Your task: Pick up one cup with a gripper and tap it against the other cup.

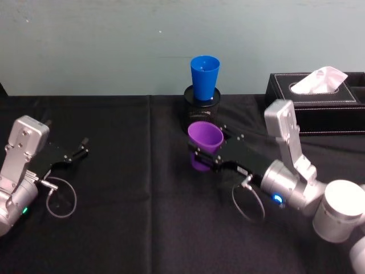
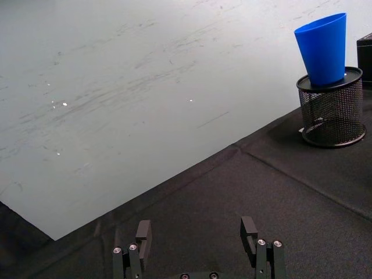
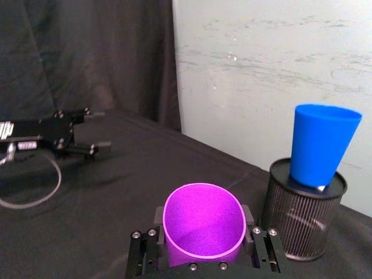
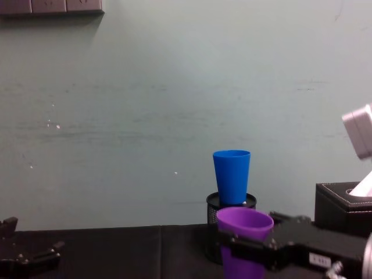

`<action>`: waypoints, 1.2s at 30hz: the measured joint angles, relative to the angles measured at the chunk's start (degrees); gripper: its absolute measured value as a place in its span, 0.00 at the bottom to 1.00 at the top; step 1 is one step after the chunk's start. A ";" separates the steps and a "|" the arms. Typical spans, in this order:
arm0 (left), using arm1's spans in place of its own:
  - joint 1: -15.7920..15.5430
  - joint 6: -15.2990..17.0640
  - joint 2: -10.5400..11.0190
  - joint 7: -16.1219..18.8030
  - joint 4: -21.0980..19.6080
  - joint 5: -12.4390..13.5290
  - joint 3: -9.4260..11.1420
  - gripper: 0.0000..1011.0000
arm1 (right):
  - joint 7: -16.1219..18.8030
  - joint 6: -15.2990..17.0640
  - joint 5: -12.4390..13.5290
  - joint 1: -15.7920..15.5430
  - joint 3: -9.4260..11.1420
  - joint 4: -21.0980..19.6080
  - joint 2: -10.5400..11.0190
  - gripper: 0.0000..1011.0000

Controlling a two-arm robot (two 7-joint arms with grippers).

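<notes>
Black cloth covers the tabletop (image 1: 142,228), which runs back to a pale wall. The purple cup (image 1: 204,141) is held upright by the right gripper (image 1: 206,158), near the middle of the tabletop, a little towards its far edge. The black fingers are closed against the cup's sides below the rim, one on each side, as is seen in the right wrist view, where the cup (image 3: 203,226) sits between the two finger blocks of the gripper (image 3: 203,247). The cup's base is lifted clear of the cloth. In the chest view the cup (image 4: 244,232) is seen in front of the other cup and lower than it.

The blue cup (image 1: 205,77) stands upright on top of a black mesh pen holder (image 1: 202,101), which is placed at the far edge of the tabletop, just behind the purple cup. The two cups are not touching. A black tissue box (image 1: 319,100), with a white tissue rising from its slot, is set at the far right corner.

The left gripper (image 1: 80,149) is held low over the left side of the tabletop, well apart from both cups. Its fingers (image 2: 143,232) are spread apart with nothing between them.
</notes>
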 joint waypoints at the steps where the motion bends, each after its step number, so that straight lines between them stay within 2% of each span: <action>1: 0.00 0.00 0.00 0.00 0.00 0.00 0.00 0.99 | 0.02 -0.77 -0.20 -0.30 -0.05 0.23 0.02 0.72; 6: 0.00 0.00 0.00 0.00 0.00 0.00 0.00 0.99 | 0.00 -5.45 -1.90 -1.46 -0.19 2.77 -0.30 0.72; 13: 0.00 0.00 0.00 0.00 0.00 0.00 0.00 0.99 | -0.01 -8.69 -3.14 -1.48 0.28 6.79 -1.59 0.72; 24: 0.00 0.00 0.00 0.00 0.00 0.00 0.00 0.99 | 0.46 -9.69 -3.93 -1.18 0.97 9.40 -2.62 0.72; 36: 0.00 0.00 0.00 0.00 0.00 0.00 0.00 0.99 | 0.73 -9.67 -4.01 -1.45 1.24 9.44 -2.84 0.72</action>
